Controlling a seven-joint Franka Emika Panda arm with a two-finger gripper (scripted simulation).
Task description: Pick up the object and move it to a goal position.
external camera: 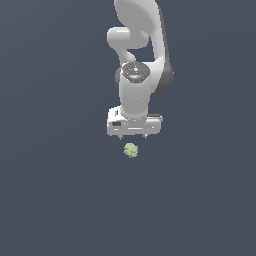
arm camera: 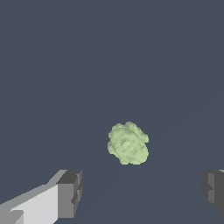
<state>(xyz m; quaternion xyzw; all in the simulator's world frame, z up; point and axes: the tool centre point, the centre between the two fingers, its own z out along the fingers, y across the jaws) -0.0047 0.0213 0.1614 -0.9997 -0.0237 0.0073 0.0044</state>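
Fingers (arm camera: 70, 192) are spread wide apart, one dark pad at each side of the wrist view, nothing between them. Gripper (external camera: 133, 135) holds nothing.

Object (arm camera: 128, 143): small pale green lumpy blob, roughly round, bumpy surface. It lies free on the flat dark grey-blue surface (external camera: 55, 200). In the wrist view it sits ahead of the gap between the fingers, closer to the middle than to either pad, touching neither. In the exterior view the object (external camera: 130, 150) shows just below the gripper's underside, slightly toward the exterior view's left of the gripper's centre, with a visible gap to the two short finger tips poking out beneath the white hand. Whether that gap is height or offset across the surface, can't tell from this view.

Gripper body is white, wide, with a dark slot on its face, pointing down. Much larger than the object.

Arm (external camera: 137, 55): white Panda links with dark joint trim, coming in from the top edge of the exterior view and stacked above the gripper; round grey cap on the wrist joint faces the camera.

Surface is uniform, no markings visible in either view.
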